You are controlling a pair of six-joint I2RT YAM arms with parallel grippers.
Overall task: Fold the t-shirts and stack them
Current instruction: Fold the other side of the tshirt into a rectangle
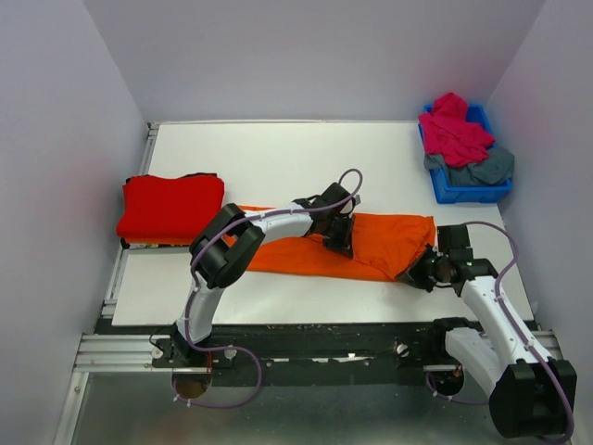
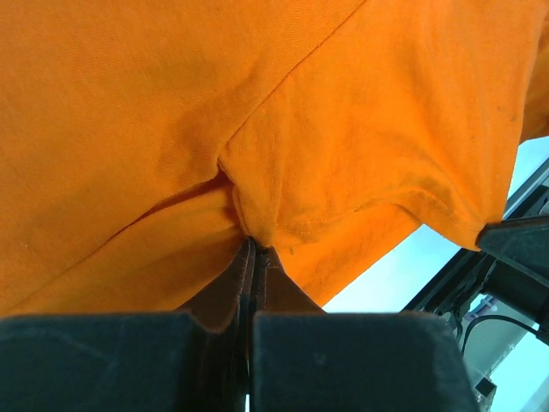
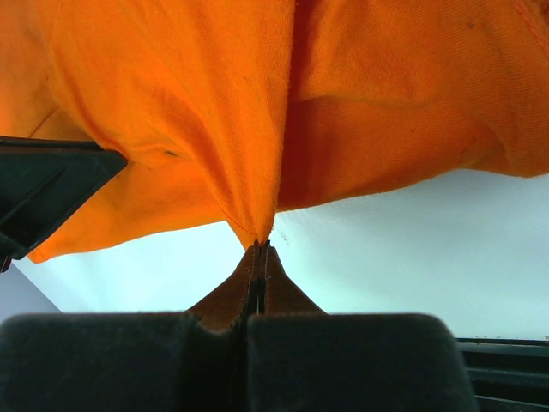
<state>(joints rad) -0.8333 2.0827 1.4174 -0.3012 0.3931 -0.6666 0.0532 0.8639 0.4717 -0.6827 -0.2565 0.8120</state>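
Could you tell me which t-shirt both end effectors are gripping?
The orange t-shirt mid-table; the red t-shirt lies folded at left, the pink t-shirt and grey t-shirt in the bin.

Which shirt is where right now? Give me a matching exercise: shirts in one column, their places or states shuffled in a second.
Things:
1. orange t-shirt
2. red t-shirt
3. magenta-pink t-shirt
4. grey-blue t-shirt

Places or states:
A. topmost in the blue bin
B. pinched by left gripper and right gripper
C. folded, at the left edge of the table
D. in the bin, partly under another shirt

Pairs: 1-B; 2-C; 3-A; 4-D
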